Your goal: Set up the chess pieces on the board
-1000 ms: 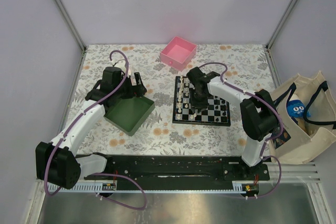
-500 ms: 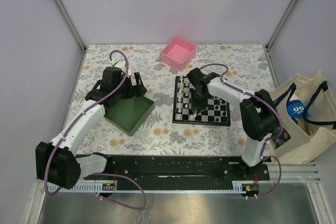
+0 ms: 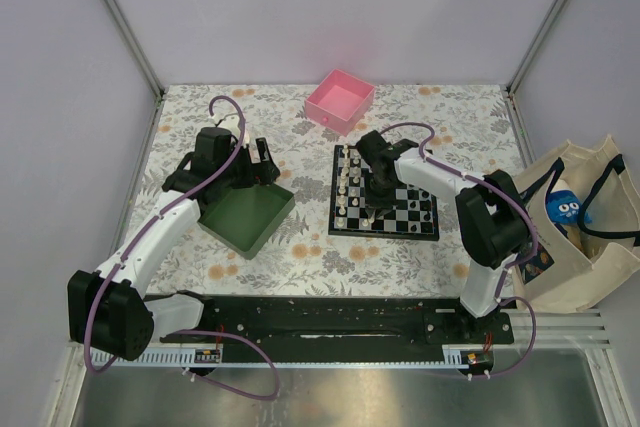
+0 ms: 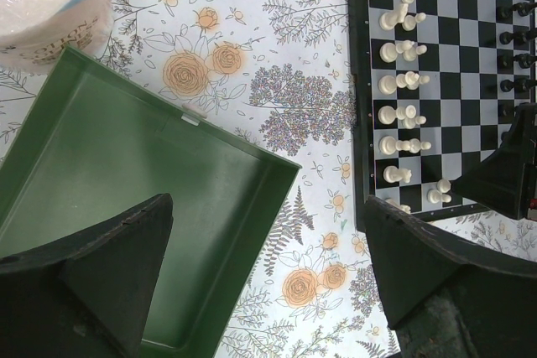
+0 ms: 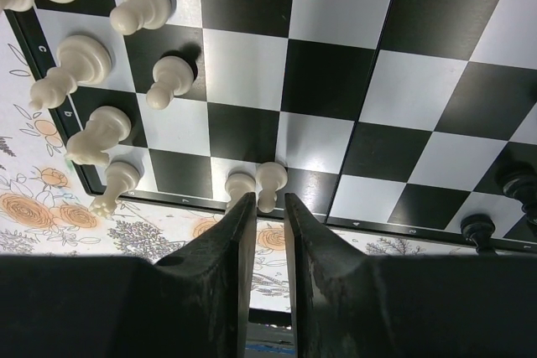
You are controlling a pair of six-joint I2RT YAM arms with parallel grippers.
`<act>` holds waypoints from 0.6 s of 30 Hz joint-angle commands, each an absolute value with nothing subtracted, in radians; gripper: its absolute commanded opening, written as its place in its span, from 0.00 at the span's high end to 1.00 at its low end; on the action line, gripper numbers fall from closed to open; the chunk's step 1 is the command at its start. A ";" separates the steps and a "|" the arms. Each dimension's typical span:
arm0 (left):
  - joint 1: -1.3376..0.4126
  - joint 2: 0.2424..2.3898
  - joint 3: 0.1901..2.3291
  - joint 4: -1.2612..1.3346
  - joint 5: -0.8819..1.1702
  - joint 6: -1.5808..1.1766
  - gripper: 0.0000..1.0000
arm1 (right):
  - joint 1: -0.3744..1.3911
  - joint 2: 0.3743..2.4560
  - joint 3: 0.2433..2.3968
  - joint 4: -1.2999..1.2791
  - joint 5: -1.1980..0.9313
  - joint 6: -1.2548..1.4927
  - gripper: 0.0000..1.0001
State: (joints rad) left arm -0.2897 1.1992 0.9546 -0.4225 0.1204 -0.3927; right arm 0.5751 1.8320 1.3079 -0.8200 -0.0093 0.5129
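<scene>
Right gripper (image 5: 269, 201), fingers nearly together, has a white pawn (image 5: 270, 177) at 12 o'clock by its tips; clamped or not, unclear.

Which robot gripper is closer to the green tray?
The left. The left gripper hovers above the green tray's far edge. The right gripper is off to the tray's right, down over the chessboard among the white pieces.

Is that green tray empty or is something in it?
Empty: the green tray shows only bare green floor from above, and the left wrist view shows nothing inside either.
</scene>
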 commanded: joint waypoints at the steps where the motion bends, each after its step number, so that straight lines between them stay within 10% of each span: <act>1: -0.290 1.183 0.953 -0.365 0.140 -0.402 0.01 | 0.575 1.830 1.308 -0.802 0.003 0.514 0.72; 18: -0.291 1.181 0.953 -0.367 0.144 -0.402 0.01 | 0.577 1.822 1.338 -0.811 -0.014 0.485 0.86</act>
